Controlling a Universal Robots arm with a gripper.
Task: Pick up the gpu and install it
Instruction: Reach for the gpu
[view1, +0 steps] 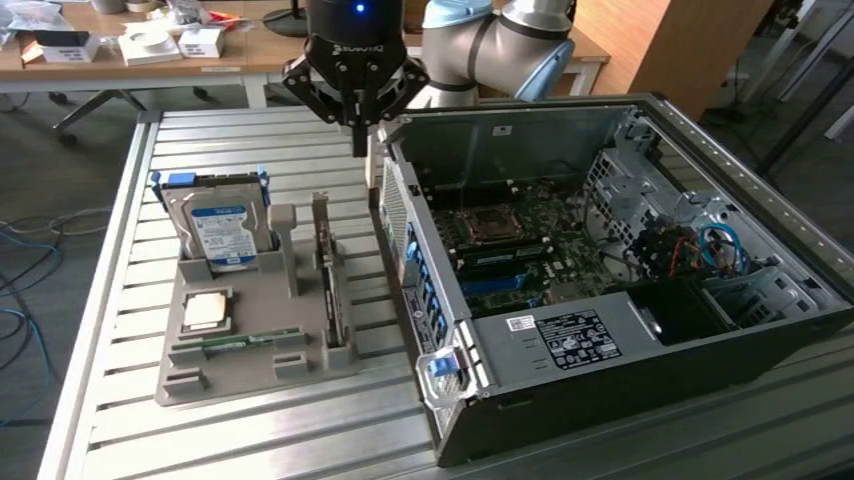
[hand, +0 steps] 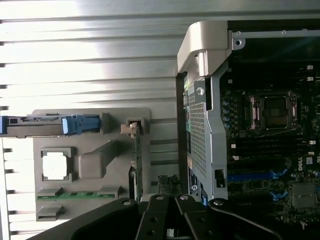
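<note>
Gripper (view1: 360, 138) fingers shut, holding nothing, poised high beside rear corner of open computer case (view1: 534, 340). gpu (view1: 324, 265) untouched, standing on edge in tray (view1: 254, 372) slot, below fingers and toward exterior view's left. Long axis runs away from gripper, pale bracket end nearest it. Hard drive (view1: 220, 228) 1 slot further left.

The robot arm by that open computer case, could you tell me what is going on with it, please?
The arm's job is to pick up the gpu and install it in the open computer case. Its gripper hangs closed and empty above the slatted table, between the grey holder tray and the case. The gpu stands on edge in that tray, not yet picked up, near the blue-framed hard drive.
</note>
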